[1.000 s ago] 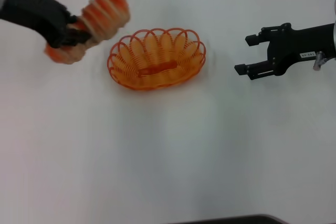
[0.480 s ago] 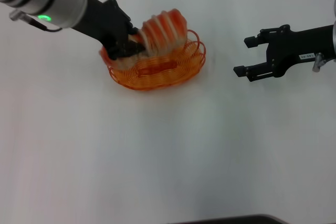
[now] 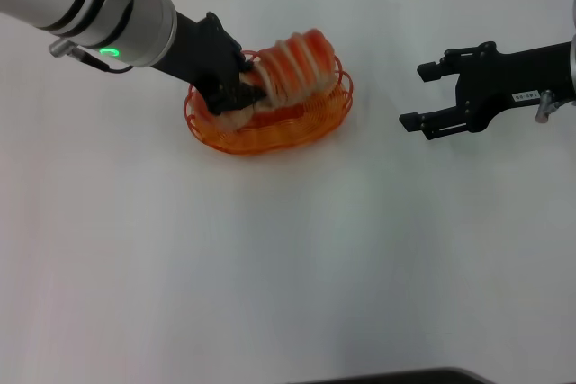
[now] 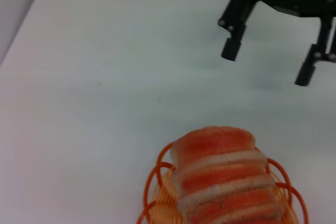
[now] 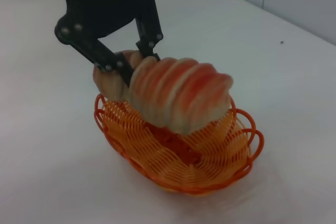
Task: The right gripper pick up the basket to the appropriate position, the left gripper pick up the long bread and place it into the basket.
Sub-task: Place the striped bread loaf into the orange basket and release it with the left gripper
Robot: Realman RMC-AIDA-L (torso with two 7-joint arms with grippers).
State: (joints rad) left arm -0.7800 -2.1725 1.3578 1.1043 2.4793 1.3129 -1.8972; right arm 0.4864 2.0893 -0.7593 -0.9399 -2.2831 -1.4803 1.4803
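Note:
The orange wire basket sits on the white table, left of centre in the head view. My left gripper is shut on one end of the long bread, a cream loaf with orange-red stripes. It holds the loaf tilted over the basket, the gripped end low by the rim. The right wrist view shows the left gripper, the bread and the basket beneath it. The bread and basket rim also show in the left wrist view. My right gripper is open and empty, to the right of the basket and apart from it.
The white table spreads all round the basket. The left arm's white and grey forearm reaches in from the upper left. A dark edge shows at the front of the table.
My left gripper has carried the long bread rightward from beside the basket to over it, and lowered it toward the basket. The right gripper has stayed where it was, open.

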